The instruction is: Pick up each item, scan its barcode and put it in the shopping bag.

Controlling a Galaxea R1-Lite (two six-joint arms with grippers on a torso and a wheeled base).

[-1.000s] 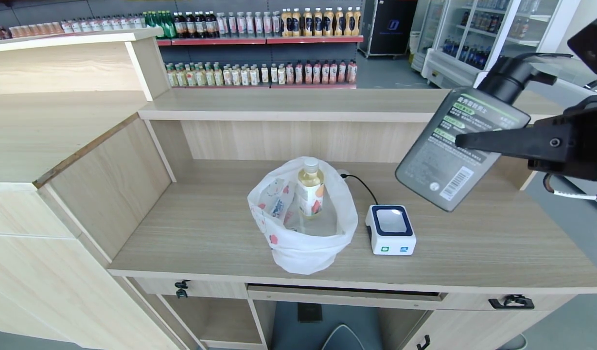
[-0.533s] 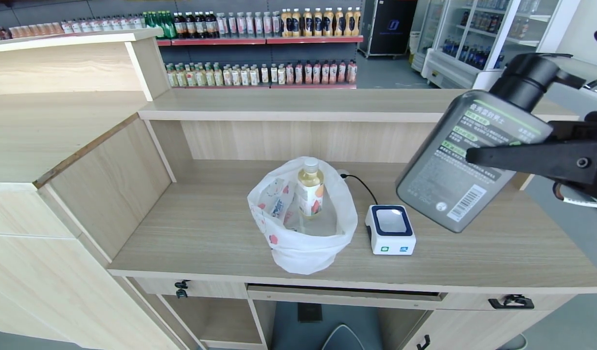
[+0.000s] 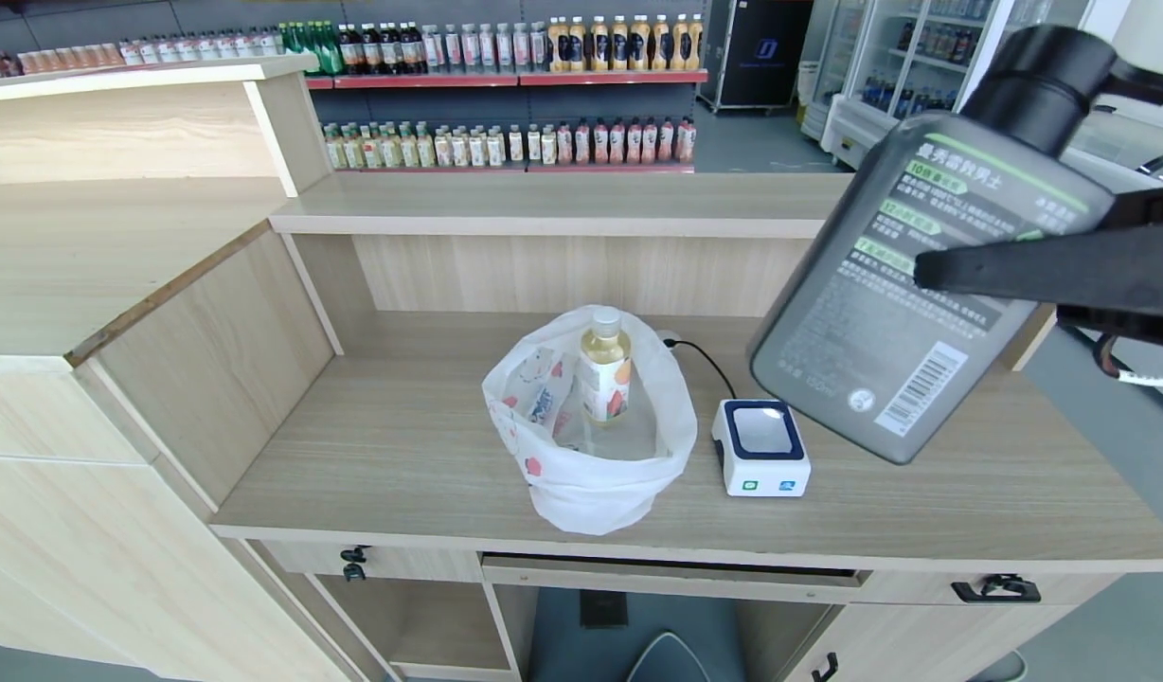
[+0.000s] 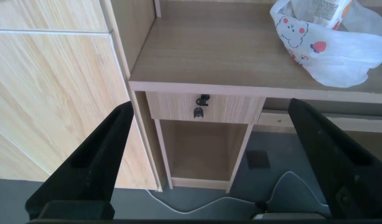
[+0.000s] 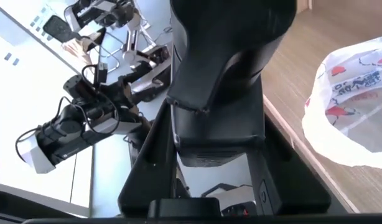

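My right gripper [image 3: 1003, 260] is shut on a dark grey pump bottle [image 3: 908, 284], held tilted in the air above and right of the white barcode scanner [image 3: 760, 447]; its barcode label [image 3: 908, 388] faces the head camera. In the right wrist view the bottle's black pump [image 5: 225, 59] sits above the fingers [image 5: 150, 165]. A white shopping bag [image 3: 591, 426] stands open mid-counter with a yellow drink bottle [image 3: 604, 367] upright inside. My left gripper [image 4: 216, 162] hangs open low beside the counter's front left, by the drawer key [image 4: 200, 107], with nothing in it.
The wooden counter [image 3: 970, 483] has a raised back ledge [image 3: 563, 204] and a side wall on the left [image 3: 212, 369]. A black cable [image 3: 709, 365] runs from the scanner to the back. Drink shelves [image 3: 506, 85] stand far behind.
My right gripper has brought the pump bottle up and nearer the head camera, so it looks larger; its lower end now hangs closer above the scanner. Bag and scanner have not moved.
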